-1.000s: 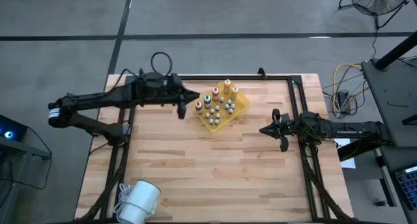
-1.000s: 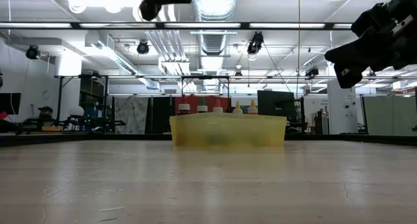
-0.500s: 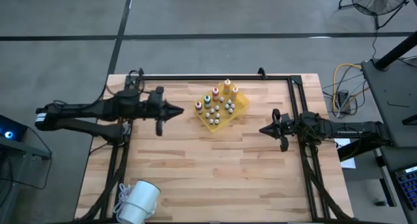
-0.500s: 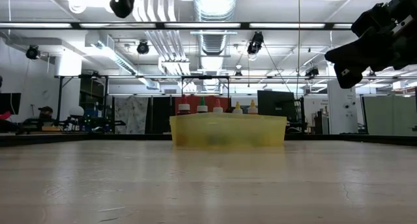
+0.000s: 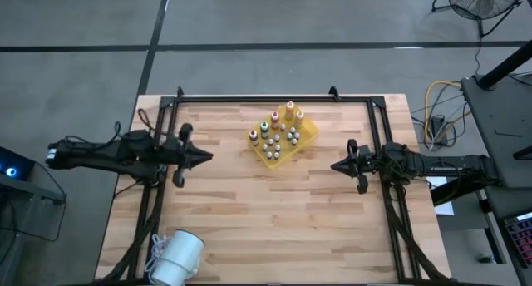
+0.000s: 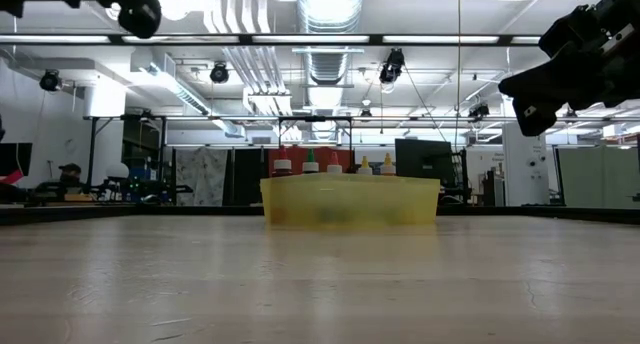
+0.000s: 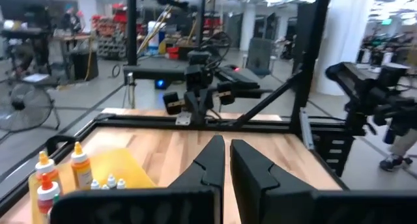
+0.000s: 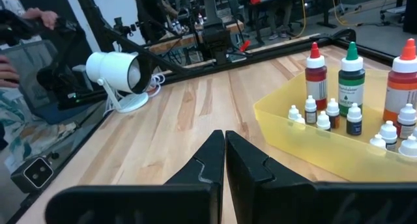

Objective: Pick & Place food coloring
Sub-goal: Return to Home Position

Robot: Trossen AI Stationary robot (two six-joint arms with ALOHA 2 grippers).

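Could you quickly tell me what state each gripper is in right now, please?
Left gripper: closed, holding nothing, at the left of the table.
Right gripper: closed, holding nothing, at the right of the table.

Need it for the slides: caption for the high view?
Left gripper and right gripper shut, apart from the yellow tray holding the food coloring bottles.

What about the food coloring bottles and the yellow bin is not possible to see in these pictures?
- Low view: the wall of the yellow bin hides the small bottles; only the tall bottles show caps above it.
- High view: the small bottles' colours are too small to tell.
- Right wrist view: beyond the right gripper, the picture's edge cuts off part of the bin.
- Left wrist view: the left gripper covers part of the bin.
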